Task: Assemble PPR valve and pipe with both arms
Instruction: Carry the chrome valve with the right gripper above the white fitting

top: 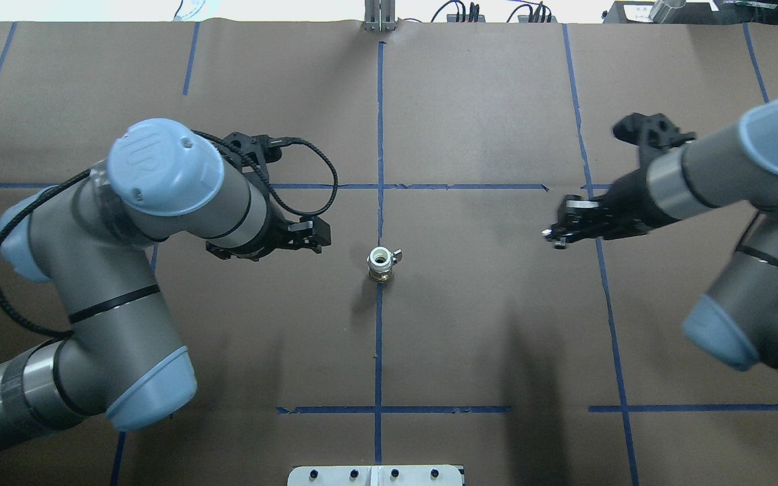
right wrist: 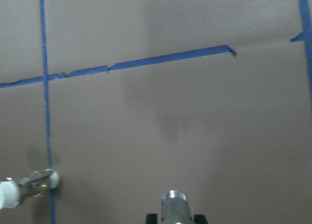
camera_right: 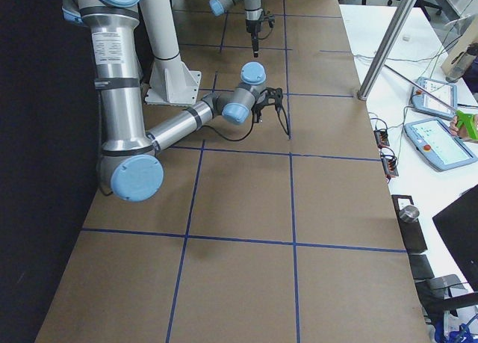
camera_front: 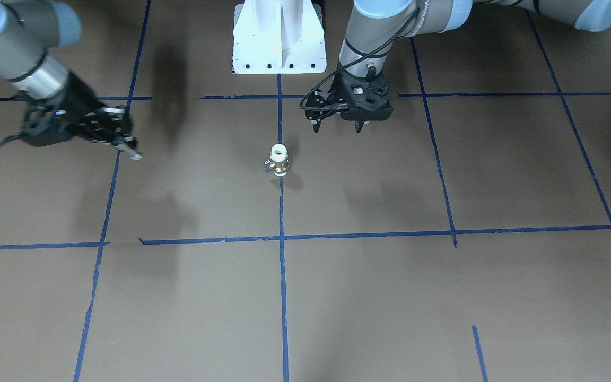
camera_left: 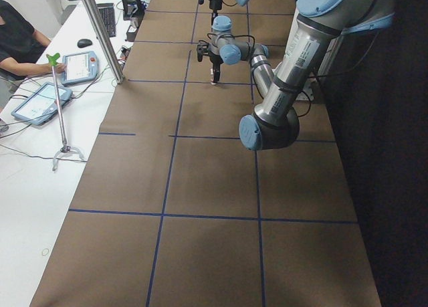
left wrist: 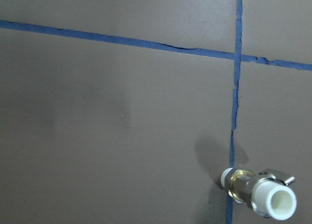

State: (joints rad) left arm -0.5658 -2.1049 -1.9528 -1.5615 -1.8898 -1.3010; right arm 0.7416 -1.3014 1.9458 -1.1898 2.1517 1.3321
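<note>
Table (top: 470,324): brown paper with a blue tape grid. In the overhead view the left arm (top: 159,175) fills the left half of the frame and the right arm (top: 733,162) comes in from the right edge.

Left gripper (camera_front: 337,127): fingers spread apart with nothing between them, pointing down at the table.

Right gripper (top: 561,235): clamped on the pipe (right wrist: 174,203). The silver end sticks out past the fingertips. Its axis points steeply down and toward frame centre.

PPR valve (top: 380,259): dead centre of the overhead view, standing on the centre tape line (top: 379,337). Its long axis is vertical with the white collar up and the bore open to the top. The side stub points frame-right.

Key geometry, overhead view: the valve sits just right of the left gripper and slightly below it. It is well apart from the right gripper at mid-right, so the left is clearly nearer.

My read: the right brings the pipe down onto the valve next. With the valve upright, that means coming in from above, over the open bore. It is light and stubby, so a glancing finger could tip it.
</note>
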